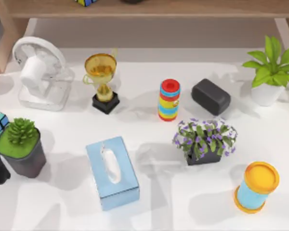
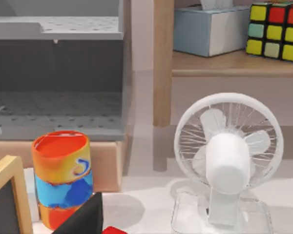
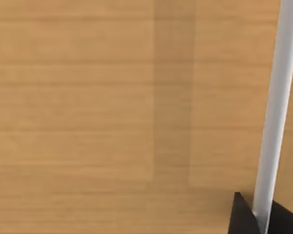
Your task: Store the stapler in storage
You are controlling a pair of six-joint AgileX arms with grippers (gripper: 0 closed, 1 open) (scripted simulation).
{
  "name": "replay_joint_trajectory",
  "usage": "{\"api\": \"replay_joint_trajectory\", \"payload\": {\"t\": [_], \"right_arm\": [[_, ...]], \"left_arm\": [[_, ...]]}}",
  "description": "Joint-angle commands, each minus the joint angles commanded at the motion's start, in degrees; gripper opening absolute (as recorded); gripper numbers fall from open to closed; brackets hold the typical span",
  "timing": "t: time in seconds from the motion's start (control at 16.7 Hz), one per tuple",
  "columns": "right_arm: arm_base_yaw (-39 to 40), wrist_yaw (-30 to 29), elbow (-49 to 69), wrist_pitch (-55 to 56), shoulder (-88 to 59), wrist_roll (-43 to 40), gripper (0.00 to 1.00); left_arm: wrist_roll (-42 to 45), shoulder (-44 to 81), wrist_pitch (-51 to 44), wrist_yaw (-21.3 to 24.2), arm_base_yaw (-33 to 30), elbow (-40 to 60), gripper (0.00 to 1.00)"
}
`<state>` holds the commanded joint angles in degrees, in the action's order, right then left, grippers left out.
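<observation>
**Beside the left gripper: one red stapler**

Left gripper [image 2: 87, 220]: grip cannot be told. Stapler [image 2: 115, 230]: red, just beside it. Fan [image 2: 228, 155]: ahead of it. Striped can [image 2: 62, 174]: close alongside. Right gripper [image 3: 256, 219]: facing a wood panel [image 3: 112, 112], grip cannot be told.

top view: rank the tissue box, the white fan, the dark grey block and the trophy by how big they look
1. white fan
2. tissue box, close behind the fan
3. trophy
4. dark grey block, near the trophy's size, so unsure
</observation>
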<state>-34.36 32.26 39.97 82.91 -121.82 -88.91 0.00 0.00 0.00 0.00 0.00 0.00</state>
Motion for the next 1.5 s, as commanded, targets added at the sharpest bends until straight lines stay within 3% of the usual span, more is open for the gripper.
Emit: {"api": "replay_joint_trajectory", "payload": {"t": [0.48, 0.9, 1.5], "right_arm": [[1.64, -2.03, 2.72, -2.65, -1.68, 0.05, 0.00], [5.43, -5.88, 15.19, -9.32, -6.36, 0.00, 0.00], [7.17, -7.71, 22.28, -13.48, -9.90, 0.03, 0.00]], "left_arm": [[0.00, 0.00, 0.00, 0.00, 0.00, 0.00, 1.00], [0.00, 0.00, 0.00, 0.00, 0.00, 0.00, 1.00], [0.00, 0.00, 0.00, 0.00, 0.00, 0.00, 1.00]]}}
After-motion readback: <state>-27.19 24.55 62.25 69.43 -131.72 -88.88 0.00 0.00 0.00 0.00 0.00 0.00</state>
